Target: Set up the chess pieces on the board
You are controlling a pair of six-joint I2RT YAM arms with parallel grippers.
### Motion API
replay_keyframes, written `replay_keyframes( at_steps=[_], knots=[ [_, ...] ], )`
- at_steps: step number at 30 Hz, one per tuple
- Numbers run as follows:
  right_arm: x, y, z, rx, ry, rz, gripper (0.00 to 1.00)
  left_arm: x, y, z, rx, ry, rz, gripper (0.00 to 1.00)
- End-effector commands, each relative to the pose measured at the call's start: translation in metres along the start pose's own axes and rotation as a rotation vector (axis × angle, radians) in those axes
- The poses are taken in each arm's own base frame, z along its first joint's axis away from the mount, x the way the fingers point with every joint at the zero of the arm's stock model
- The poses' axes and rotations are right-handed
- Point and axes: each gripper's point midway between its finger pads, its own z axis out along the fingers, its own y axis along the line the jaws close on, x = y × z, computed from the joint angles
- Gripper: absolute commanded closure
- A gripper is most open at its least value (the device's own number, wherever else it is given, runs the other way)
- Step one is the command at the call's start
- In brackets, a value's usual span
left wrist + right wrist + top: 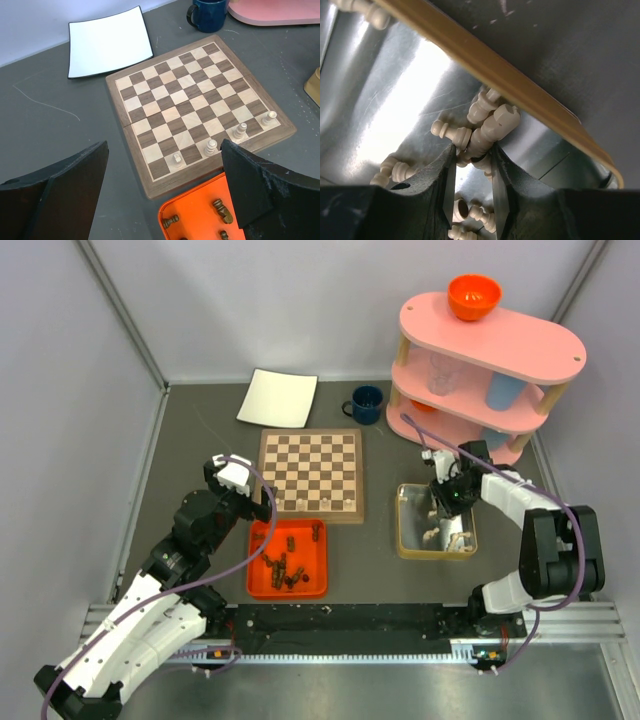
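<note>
The board (311, 475) (200, 105) lies mid-table, with several pale chess pieces (211, 147) upright along its near edge. Dark chess pieces (285, 568) (222, 210) lie in an orange tray (262, 585) in front of it. My left gripper (262, 508) (165, 145) hangs open and empty over the board's near-left corner and the tray. My right gripper (443, 505) (472, 150) is down in a metal tray (405, 530) of loose pale pieces. Its fingers are shut on a lying pale chess piece (492, 130) with a slotted top.
A white plate (278, 398) (107, 41) and a blue mug (366, 405) (209, 12) sit behind the board. At the back right stands a pink tiered shelf (490, 360) with an orange bowl (473, 295) on top. The metal tray's tan rim (520, 87) is close above my right fingers.
</note>
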Motion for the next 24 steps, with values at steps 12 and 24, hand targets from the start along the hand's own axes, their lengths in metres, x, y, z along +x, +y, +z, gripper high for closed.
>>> replay_keyframes(
  at_steps=[12, 24],
  knots=[
    [0.018, 0.031, -0.014, -0.176, 0.044, -0.188, 0.45, -0.013, 0.003, 0.0, -0.013, -0.059, 0.003, 0.01],
    [0.02, 0.004, -0.002, -0.047, 0.097, -0.174, 0.66, -0.013, 0.004, 0.0, -0.015, -0.057, 0.004, 0.01]
  ],
)
